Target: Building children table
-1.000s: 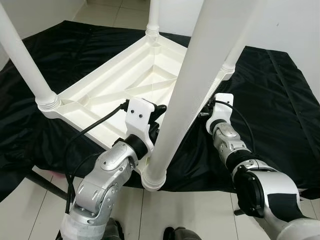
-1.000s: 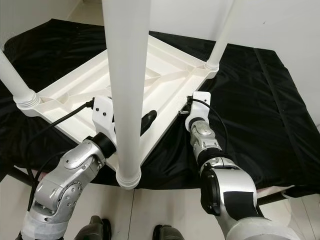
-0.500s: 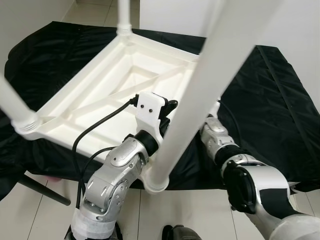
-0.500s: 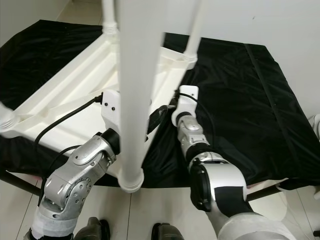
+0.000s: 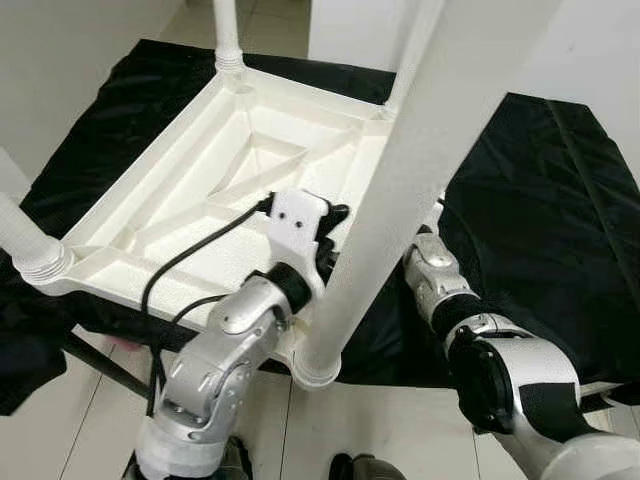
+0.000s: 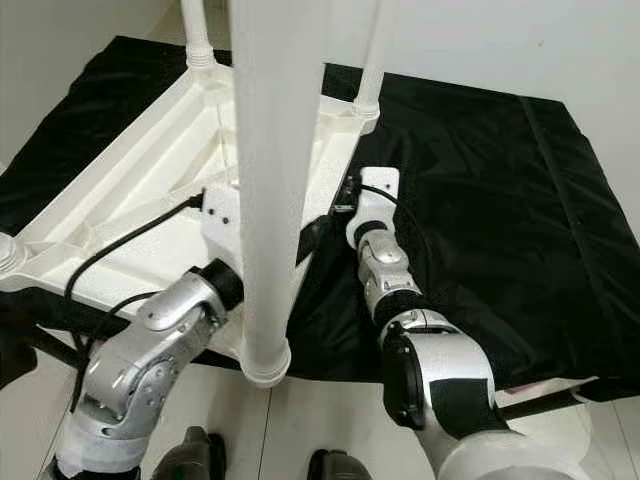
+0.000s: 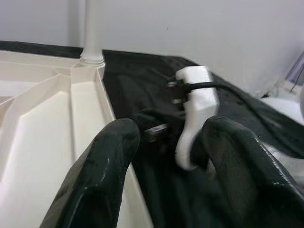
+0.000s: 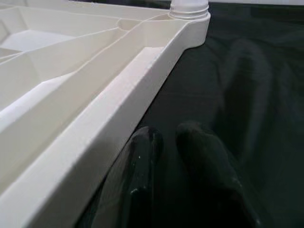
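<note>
Black cloth, upturned table, R pincer shut alongside rim

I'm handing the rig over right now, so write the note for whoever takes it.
Left gripper: open, over the near right rim of the upturned white table.
Right gripper: fingers nearly together, beside that same rim, low over the black cloth.
Table lies top-down on the cloth; four legs stand in its corner sockets.
Left: checking the legs' seating, which I cannot judge, and turning it upright.
</note>
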{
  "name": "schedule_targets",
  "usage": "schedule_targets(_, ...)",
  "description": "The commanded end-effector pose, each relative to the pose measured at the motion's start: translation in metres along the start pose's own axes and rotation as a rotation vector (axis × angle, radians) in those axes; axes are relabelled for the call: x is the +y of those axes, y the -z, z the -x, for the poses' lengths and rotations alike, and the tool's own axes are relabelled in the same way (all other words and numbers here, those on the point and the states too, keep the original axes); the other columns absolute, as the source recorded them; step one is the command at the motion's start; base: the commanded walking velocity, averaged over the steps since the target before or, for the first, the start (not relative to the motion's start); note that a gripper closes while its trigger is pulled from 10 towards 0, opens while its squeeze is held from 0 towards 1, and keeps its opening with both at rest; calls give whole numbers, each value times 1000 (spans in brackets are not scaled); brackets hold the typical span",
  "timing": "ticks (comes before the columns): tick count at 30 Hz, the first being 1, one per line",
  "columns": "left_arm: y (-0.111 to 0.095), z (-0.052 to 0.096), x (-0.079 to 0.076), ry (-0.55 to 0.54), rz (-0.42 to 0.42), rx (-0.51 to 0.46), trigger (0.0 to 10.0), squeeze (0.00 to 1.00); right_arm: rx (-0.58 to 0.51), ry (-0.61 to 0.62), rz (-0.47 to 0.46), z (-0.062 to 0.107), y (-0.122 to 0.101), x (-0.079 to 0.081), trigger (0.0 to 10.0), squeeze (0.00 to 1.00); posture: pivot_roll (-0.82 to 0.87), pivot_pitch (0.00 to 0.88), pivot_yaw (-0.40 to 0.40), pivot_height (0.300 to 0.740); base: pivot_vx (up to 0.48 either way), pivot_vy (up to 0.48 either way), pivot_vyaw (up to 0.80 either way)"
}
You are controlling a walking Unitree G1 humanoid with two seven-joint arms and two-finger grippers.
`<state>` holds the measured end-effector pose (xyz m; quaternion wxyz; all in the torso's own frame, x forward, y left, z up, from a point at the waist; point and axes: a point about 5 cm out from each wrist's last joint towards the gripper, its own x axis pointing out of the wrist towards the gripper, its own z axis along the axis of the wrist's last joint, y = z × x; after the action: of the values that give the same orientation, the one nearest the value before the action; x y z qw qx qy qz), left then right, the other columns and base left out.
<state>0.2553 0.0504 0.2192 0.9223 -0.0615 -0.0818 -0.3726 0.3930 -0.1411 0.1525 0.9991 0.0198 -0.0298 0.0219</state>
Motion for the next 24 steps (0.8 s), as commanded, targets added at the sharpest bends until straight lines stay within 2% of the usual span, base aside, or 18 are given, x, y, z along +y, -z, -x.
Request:
schedule_targets(1, 4, 3, 5, 2, -23, 18, 10000, 0, -20, 42, -21, 5, 4, -14, 10000, 0, 142, 128, -37, 740, 0, 0, 0)
schedule_targets(2, 4, 3, 5, 2, -23, 18, 10000, 0, -20, 42, -21, 5, 4, -14, 10000, 0, 142, 128, -37, 740, 0, 0, 0)
schedule_targets(4, 7, 10, 17, -18, -50, 42, 10000, 0, -47, 17, -38, 15, 11, -25, 10000, 0, 134, 122, -39, 740, 0, 0, 0)
schedule_targets(5, 9, 16, 25, -26, -72, 63, 10000, 0, -67, 4, -44, 21, 14, -30, 10000, 267, 129, 118, -40, 740, 0, 0, 0)
schedule_targets(7, 11, 22, 32, -33, -94, 84, 10000, 0, -87, -6, -45, 27, 16, -35, 10000, 267, 128, 117, -41, 740, 0, 0, 0)
schedule_targets(11, 11, 23, 33, -33, -98, 87, 10000, 0, -91, -8, -45, 28, 16, -35, 10000, 263, 128, 117, -41, 740, 0, 0, 0)
schedule_targets(12, 15, 42, 50, -25, -158, 141, 10000, 0, -127, -66, 2, 41, 15, -40, 10000, 169, 109, 107, -45, 740, 0, 0, 0)
schedule_targets(13, 16, 53, 58, -7, -184, 170, 10000, 0, -139, -106, 29, 50, 14, -41, 10000, 129, 100, 103, -44, 740, 0, 0, 0)
schedule_targets(14, 16, 53, 58, -7, -184, 170, 10000, 0, -139, -106, 29, 50, 14, -41, 10000, 129, 100, 103, -44, 740, 0, 0, 0)
schedule_targets(15, 15, 69, 65, 36, -199, 202, 10000, 0, -150, -151, 69, 61, 13, -43, 10000, 110, 93, 101, -42, 740, 0, 0, 0)
schedule_targets(16, 15, 72, 66, 49, -203, 208, 10000, 0, -151, -158, 79, 63, 13, -44, 10000, 110, 93, 101, -42, 740, 0, 0, 0)
schedule_targets(17, 15, 78, 65, 80, -198, 226, 10000, 0, -151, -163, 90, 65, 13, -46, 10000, 0, 89, 98, -39, 740, 0, 0, 0)
schedule_targets(20, 15, 82, 64, 101, -195, 239, 10000, 0, -152, -167, 95, 67, 12, -47, 10000, 0, 89, 98, -39, 740, 0, 0, 0)
schedule_targets(23, 21, 102, 57, 190, -186, 323, 10000, 0, -155, -172, 109, 73, 9, -56, 10000, 0, 86, 94, -30, 740, 0, 0, 0)
schedule_targets(24, 21, 102, 57, 190, -186, 323, 10000, 0, -155, -172, 109, 73, 9, -56, 10000, 0, 86, 94, -30, 740, 0, 0, 0)
